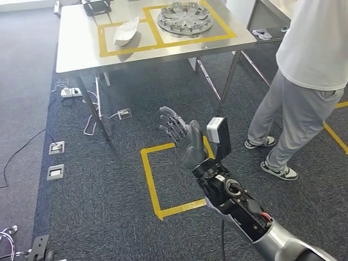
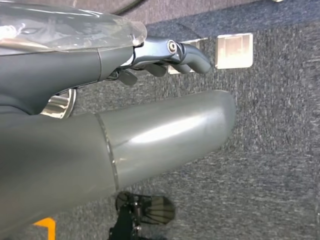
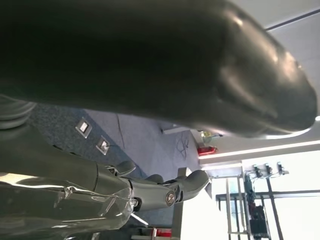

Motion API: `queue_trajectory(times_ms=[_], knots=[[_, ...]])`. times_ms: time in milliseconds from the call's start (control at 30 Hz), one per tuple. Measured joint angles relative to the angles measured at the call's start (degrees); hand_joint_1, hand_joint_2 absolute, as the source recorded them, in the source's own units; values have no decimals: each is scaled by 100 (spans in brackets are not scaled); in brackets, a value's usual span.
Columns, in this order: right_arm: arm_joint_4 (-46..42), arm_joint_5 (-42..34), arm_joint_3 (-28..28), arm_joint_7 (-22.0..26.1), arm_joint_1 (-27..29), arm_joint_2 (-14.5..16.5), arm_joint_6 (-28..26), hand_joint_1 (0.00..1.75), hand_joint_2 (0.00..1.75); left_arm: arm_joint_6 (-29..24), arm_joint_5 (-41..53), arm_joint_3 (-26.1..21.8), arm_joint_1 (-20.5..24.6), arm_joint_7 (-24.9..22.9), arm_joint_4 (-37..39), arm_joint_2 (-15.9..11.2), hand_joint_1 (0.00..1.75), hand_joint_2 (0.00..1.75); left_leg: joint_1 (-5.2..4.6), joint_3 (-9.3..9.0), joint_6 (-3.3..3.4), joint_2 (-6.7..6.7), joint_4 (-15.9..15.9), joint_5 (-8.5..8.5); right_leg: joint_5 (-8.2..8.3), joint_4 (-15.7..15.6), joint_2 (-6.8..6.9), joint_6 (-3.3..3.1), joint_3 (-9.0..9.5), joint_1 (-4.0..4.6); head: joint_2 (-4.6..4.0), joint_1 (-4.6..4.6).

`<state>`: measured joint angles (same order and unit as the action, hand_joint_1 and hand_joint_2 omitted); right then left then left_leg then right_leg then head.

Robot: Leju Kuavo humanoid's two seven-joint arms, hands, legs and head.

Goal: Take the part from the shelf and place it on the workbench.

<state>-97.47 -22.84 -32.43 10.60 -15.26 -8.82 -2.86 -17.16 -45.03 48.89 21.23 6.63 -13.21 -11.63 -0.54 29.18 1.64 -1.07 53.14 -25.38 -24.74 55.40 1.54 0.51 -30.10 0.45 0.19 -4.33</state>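
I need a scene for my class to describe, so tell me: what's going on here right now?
A humanoid robot stands on grey carpet facing a metal workbench. Its right hand is raised in front of it, fingers spread, holding nothing. On the workbench, inside yellow tape outlines, lie a white curved part and a round metal disc. A person in grey trousers stands to the right of the bench. The left hand hangs over the floor, holding nothing.
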Motion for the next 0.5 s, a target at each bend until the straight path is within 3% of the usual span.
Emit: queue_trajectory(times_ms=[100, 167, 200, 267, 300, 333, 367, 400, 433, 500], knots=[[5, 2, 2, 3, -18, 2, 5, 0, 0, 0, 0, 0, -8, 7, 1, -10, 0, 0, -23, 73, -72, -85, 32, 30, -10, -183, -28, -59, 63, 9, 1, -18], [7, 2, 9, 6, -18, 2, 8, 0, 0, -1, 1, 0, -3, 10, 1, -15, 0, 0, -16, 148, -137, -62, 189, -89, 33, -260, -88, -96, 63, -32, 1, -10], [8, 2, 13, 7, -17, 3, 8, 0, 0, -2, 1, 0, 2, 12, 1, -24, 0, 0, -2, 262, -174, -19, 439, -247, 63, -290, -118, -118, 57, -53, 1, -1], [14, 2, 20, 8, -3, 5, 9, 0, 0, -1, -3, 0, -2, 14, 1, -36, 0, 0, 46, 641, -240, 57, 1238, -648, 110, -297, -190, -144, 2, -58, 1, 15], [20, 3, 21, 5, 12, 6, 11, 0, 0, -1, -8, 0, -13, 15, 1, -38, 0, 0, 71, 825, -266, 66, 1614, -786, 131, -294, -235, -141, -29, -60, 1, 17], [25, 4, 22, 2, 27, 6, 14, 0, 0, -1, -14, 0, -28, 15, 1, -39, 0, 0, 94, 925, -287, 67, 1814, -819, 151, -289, -285, -129, -58, -64, 1, 17], [29, 7, 24, -3, 37, 6, 17, 0, 0, -1, -18, 0, -39, 17, 1, -40, 0, 0, 117, 913, -304, 70, 1786, -741, 170, -279, -337, -111, -85, -71, 1, 18], [32, 10, 25, -8, 43, 6, 22, 0, 0, -1, -21, 0, -44, 21, 1, -44, 0, 0, 141, 780, -318, 82, 1527, -571, 185, -262, -390, -91, -109, -83, 1, 18], [32, 15, 26, -12, 45, 6, 26, 0, 0, -1, -22, 0, -44, 29, 1, -49, 0, 0, 169, 557, -333, 140, 1101, -359, 194, -237, -441, -67, -132, -96, 1, 20], [31, 22, 30, -15, 43, 6, 32, 0, 0, -1, -22, 0, -40, 45, 1, -58, 0, 0, 199, 196, -332, 310, 378, -102, 203, -176, -537, -3, -197, -102, 1, 23]])
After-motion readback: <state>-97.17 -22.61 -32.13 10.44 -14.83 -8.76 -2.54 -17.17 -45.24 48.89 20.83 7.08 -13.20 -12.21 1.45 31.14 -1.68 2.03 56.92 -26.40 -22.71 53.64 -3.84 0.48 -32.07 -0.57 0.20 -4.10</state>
